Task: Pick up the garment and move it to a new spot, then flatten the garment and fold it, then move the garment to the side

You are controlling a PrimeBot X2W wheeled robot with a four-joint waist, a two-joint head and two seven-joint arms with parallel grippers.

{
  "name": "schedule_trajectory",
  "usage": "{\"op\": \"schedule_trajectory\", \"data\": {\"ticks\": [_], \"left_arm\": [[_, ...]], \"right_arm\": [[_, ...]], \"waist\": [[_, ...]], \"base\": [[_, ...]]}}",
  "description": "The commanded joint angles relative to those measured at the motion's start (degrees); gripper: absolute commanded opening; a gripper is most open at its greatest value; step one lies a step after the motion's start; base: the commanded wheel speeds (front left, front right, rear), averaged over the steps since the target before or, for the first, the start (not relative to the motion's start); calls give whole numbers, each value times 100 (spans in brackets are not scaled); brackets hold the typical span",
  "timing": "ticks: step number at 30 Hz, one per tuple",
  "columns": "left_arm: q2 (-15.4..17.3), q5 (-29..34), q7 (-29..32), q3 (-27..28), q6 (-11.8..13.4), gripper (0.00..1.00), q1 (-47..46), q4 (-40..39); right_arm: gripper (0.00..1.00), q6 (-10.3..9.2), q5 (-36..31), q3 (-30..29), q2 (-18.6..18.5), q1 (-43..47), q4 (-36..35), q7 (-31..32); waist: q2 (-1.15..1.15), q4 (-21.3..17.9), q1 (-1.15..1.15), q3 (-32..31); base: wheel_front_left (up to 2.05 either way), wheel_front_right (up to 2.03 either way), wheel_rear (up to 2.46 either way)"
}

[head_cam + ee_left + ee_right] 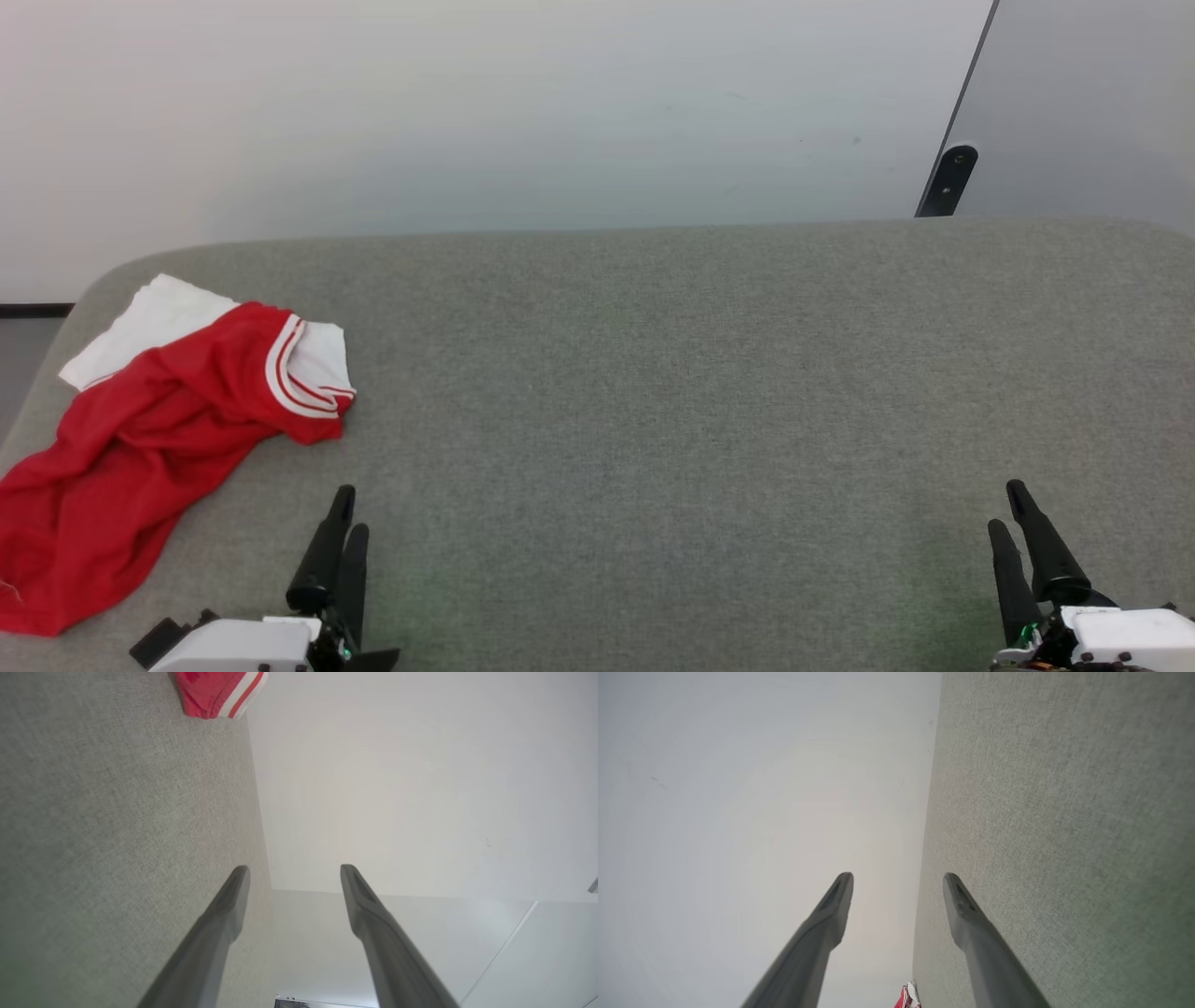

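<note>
Bright-red crumpled fabric garment (140, 439) with white striped bands, one only, lies along the left edge of the grey felt-covered tabletop (653, 373), reaching its rounded far-left corner. Broad grey surface stretches rightward from it. Two grippers hover near the front edge, left gripper (352, 510) and right gripper (1006, 505), each with fingers apart, holding nothing.

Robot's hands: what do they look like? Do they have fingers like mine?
Each one, the left gripper and the right gripper, has just two long black fingers, smooth and tapering to blunt tips, like tongs. They grow out of a boxy white wrist block with dark fittings. A tiny green light glows at each base.
</note>
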Motion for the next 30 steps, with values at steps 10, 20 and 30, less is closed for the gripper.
{"op": "schedule_trajectory", "data": {"ticks": [10, 20, 30], "left_arm": [[152, 844, -326, -143, -22, 100, 94, -249], [136, 2016, -549, -178, -26, 100, 213, -365], [99, 3487, -772, -170, 5, 100, 369, -590]], "right_arm": [[100, -1, -581, 378, -211, -64, -27, -352], [100, -1, -1610, 553, -299, -80, 16, -576], [100, -2, -3292, 597, -303, 26, -121, -801]], "waist": [[0, 16, 0, 3], [0, 33, 0, 12], [0, 29, 0, 21]], "base": [[0, 0, 0], [0, 0, 0], [0, 0, 0]]}}
